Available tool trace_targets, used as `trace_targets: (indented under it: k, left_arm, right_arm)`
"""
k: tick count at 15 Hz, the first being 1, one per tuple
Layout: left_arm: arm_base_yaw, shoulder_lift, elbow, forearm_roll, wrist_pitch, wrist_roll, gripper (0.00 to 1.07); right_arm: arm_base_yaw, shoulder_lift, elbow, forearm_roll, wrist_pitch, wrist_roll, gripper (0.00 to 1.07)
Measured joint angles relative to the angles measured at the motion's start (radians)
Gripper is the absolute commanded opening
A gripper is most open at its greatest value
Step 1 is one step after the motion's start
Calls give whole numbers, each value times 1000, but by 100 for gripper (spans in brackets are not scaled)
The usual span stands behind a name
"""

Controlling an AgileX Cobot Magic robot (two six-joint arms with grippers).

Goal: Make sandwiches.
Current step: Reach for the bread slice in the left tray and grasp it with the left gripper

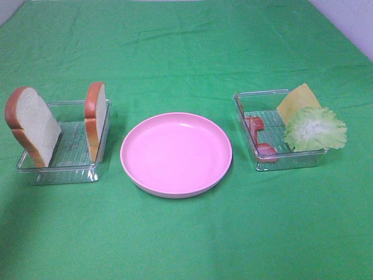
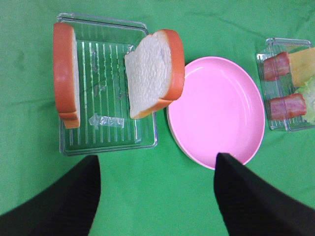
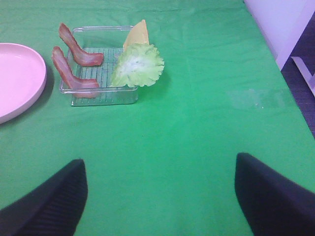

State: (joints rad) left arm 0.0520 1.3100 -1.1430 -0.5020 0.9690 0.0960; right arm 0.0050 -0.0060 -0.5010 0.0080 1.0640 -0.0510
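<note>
No stacked sandwiches are in view; the parts lie apart. Two white, brown-crusted bread slices (image 1: pixel 32 125) (image 1: pixel 96 114) stand upright in a clear tray (image 1: pixel 64 169) at the left. At the right, a second clear tray (image 1: pixel 291 160) holds two bacon strips (image 1: pixel 254 125), a yellow cheese square (image 1: pixel 298 100) and frilly green lettuce (image 1: pixel 315 128). Neither arm shows in the exterior view. My left gripper (image 2: pixel 157 160) hovers open above the cloth, short of the bread tray (image 2: pixel 106 142). My right gripper (image 3: pixel 160 160) is open and empty, well back from the lettuce (image 3: pixel 138 64).
A round pink plate (image 1: pixel 175 151) sits bare between the two trays on the green cloth. The table's right edge and a white wall (image 3: pixel 280 24) lie beyond the filling tray.
</note>
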Motion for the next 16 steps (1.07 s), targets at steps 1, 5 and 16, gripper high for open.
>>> trace_targets:
  k: [1,5,16]
  left_arm:
    - [0,68,-74,0,41,-9,63]
    - [-162,353,-382,150,186,-132,63]
    - [-390,705,-676,480,244,-374,75]
  right_arm:
    - [0,0,0,0,0,0,78]
    - [0,0,0,0,0,0,78]
    - [0,0,0,0,0,0,78]
